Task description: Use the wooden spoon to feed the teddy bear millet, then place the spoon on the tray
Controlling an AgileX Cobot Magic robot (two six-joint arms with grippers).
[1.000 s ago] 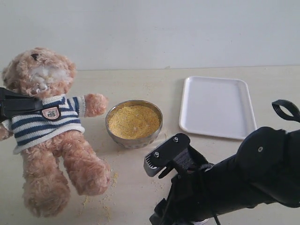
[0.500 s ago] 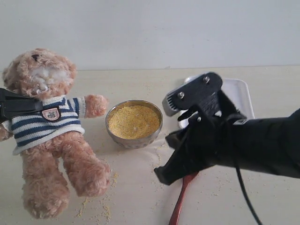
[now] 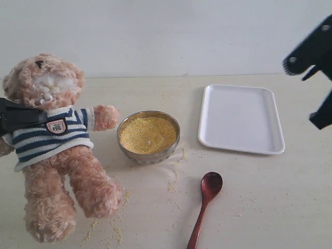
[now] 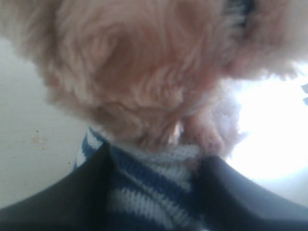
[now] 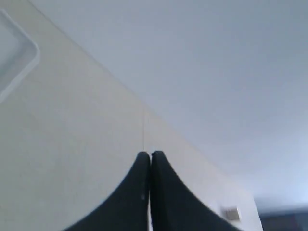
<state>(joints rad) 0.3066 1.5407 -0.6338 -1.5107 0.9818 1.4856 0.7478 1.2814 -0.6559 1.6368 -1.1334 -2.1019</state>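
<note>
The teddy bear lies on its back at the left of the table, and its fur fills most of the left wrist view. My left gripper is shut on the bear at the shirt's collar, one dark jaw on each side. The wooden spoon lies free on the table in front of the tray, its handle pointing toward the front edge. The millet fills a round metal bowl in the middle. My right gripper is shut and empty, raised at the far right.
Loose millet crumbs lie scattered by the bear's legs and around the bowl. The right arm hangs at the right edge above the table. A corner of the tray shows in the right wrist view.
The right arm rose from low over the table's front and swung up to the right edge, uncovering the spoon on the table. Its jaws closed. The left arm and bear have not moved.
</note>
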